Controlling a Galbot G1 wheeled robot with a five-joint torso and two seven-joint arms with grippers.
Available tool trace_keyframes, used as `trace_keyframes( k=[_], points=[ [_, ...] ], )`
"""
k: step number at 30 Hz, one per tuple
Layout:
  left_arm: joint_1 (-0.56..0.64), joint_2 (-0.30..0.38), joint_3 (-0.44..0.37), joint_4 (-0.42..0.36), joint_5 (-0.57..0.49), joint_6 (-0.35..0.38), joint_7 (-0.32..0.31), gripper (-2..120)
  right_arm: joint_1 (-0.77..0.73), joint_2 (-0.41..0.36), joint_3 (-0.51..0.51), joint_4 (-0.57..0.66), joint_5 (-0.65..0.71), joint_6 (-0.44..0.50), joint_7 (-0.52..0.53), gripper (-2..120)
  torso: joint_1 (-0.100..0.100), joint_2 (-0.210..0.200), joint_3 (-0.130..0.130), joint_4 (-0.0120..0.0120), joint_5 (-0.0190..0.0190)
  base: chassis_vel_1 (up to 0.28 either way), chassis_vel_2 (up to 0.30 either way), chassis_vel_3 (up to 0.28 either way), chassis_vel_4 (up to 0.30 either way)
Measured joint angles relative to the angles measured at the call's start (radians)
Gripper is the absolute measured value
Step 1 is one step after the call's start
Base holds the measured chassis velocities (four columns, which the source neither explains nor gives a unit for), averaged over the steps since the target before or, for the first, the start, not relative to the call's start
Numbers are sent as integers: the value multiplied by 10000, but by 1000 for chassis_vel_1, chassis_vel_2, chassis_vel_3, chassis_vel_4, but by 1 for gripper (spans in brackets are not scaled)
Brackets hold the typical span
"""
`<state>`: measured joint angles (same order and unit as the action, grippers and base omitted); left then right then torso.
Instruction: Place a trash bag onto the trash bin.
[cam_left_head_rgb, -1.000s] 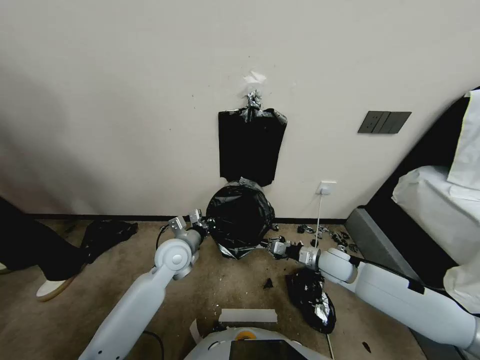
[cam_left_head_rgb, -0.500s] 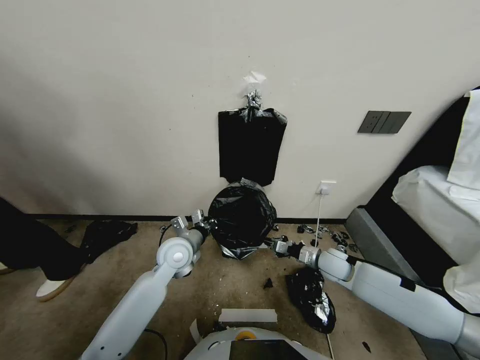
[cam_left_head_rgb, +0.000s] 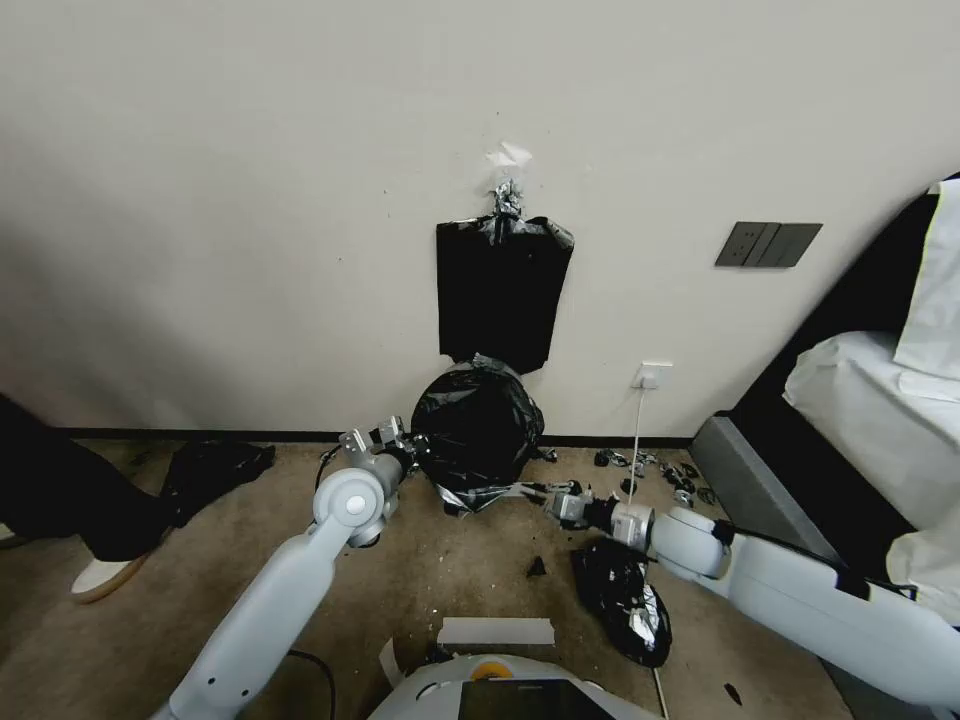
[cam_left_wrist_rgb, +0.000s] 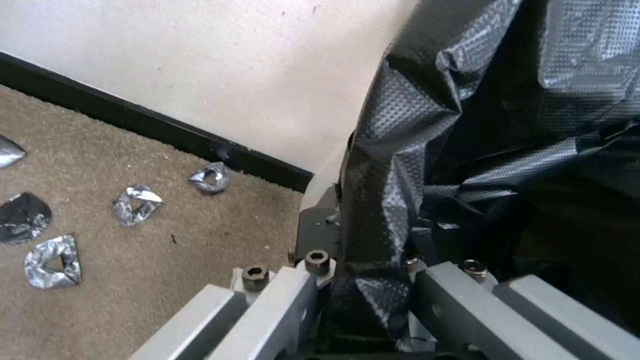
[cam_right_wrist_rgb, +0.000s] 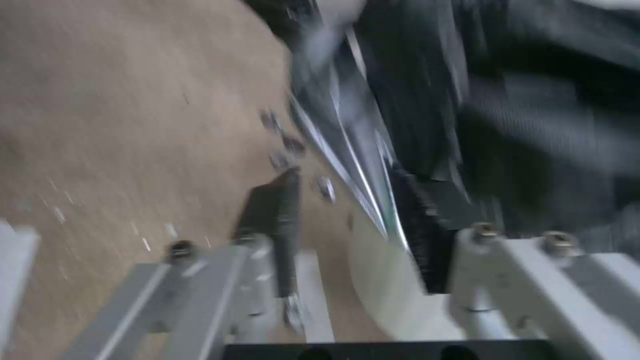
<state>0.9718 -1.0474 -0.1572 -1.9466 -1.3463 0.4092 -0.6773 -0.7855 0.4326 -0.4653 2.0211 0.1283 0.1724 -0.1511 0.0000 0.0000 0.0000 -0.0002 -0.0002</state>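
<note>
L gripper (cam_left_head_rgb: 412, 442) jaws clamped the trash bag (cam_left_head_rgb: 478, 425) edge by the wall. R gripper (cam_left_head_rgb: 548, 494) jaws stood apart round its stretched lower edge, bare carpet (cam_left_head_rgb: 200, 590) behind.

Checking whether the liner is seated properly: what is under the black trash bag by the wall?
The trash bag drapes over and covers nearly everything beneath. A cream sliver of the trash bin shows near the right pincer; its rim is covered.

wall (cam_left_head_rgb: 250, 200) behind trash bin (cam_left_wrist_rgb: 325, 186), black heap (cam_left_head_rgb: 620, 598) right
</note>
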Motion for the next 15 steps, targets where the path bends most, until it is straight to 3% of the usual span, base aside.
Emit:
trace_keyframes(
  k=[6,10,13,15],
  points=[
    [17,-35,31,-148,3,-16,-30,0,395,656,-281,-157,-277,-407,0,70,1,0,0,4,2,0,0,0,0],
    [13,-38,46,-193,1,-20,-40,0,420,810,-329,-300,-362,-449,4,79,0,0,0,3,5,0,0,0,0],
    [-33,-76,123,-200,-3,-20,-62,0,420,998,-408,-480,-393,-522,18,96,1,0,0,2,2,0,0,0,0],
    [-44,-99,136,-196,-2,-21,-68,0,426,1029,-418,-506,-395,-526,19,96,1,0,1,2,1,0,0,0,0]
  ],
)
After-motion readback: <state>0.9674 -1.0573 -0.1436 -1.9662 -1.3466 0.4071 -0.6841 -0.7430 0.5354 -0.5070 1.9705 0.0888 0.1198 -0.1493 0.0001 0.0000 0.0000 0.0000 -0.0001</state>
